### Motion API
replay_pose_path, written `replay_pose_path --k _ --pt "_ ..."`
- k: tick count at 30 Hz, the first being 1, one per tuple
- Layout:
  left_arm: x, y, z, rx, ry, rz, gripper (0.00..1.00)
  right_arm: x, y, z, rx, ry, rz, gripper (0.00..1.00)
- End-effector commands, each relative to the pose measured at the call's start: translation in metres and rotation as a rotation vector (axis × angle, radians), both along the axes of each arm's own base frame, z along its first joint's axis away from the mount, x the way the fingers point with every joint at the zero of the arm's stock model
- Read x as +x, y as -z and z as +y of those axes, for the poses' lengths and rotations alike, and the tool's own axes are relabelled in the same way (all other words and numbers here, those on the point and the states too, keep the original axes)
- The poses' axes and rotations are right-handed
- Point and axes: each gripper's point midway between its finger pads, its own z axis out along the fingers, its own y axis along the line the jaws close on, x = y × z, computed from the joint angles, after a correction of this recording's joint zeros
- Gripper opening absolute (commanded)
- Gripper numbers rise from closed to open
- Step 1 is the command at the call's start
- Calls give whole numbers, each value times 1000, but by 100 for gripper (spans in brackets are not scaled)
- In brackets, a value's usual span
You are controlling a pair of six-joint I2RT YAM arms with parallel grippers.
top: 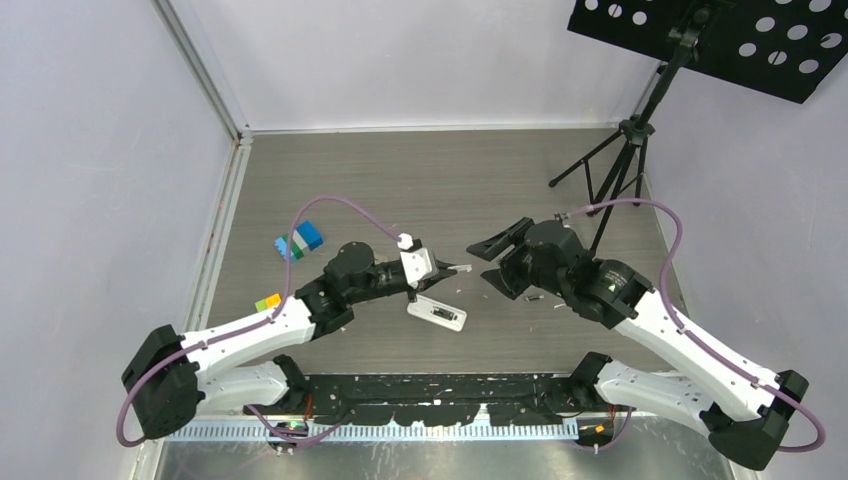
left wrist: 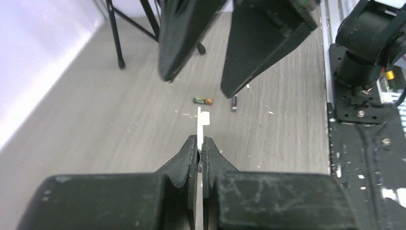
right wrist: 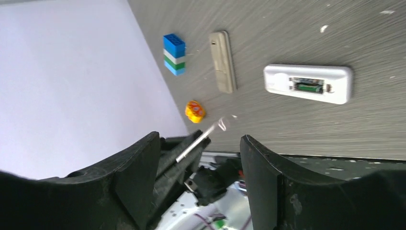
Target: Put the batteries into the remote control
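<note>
The white remote control (top: 437,313) lies back up on the table, and in the right wrist view (right wrist: 309,84) its dark recess holds something green. My left gripper (top: 455,268) hangs above it, shut on a thin white plate (left wrist: 203,122) seen edge-on between the jaws (left wrist: 201,140). Two small batteries (left wrist: 203,100) (left wrist: 233,103) lie on the table beyond the plate, under my right gripper. My right gripper (top: 490,265) is open and empty, its fingers (left wrist: 182,43) facing the left gripper's tip; its wrist view (right wrist: 198,139) shows the plate (right wrist: 198,139) between its open jaws.
A translucent grey-tan flat bar (right wrist: 222,62) lies left of the remote. A blue, white and green block stack (top: 300,240) and a yellow-orange piece (right wrist: 195,111) sit to the left. A black tripod stand (top: 625,160) is at the back right. White flecks dot the table.
</note>
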Motion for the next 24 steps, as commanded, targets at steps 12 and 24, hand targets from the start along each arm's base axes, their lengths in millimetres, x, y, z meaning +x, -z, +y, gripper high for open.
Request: replay_pose_path --k 12,24 --pt "2 -73 -3 -55 53 -626 0 29 -27 30 319 153 60 41" --pt "10 -81 10 -122 -92 -471 56 37 -21 19 323 204 23 0"
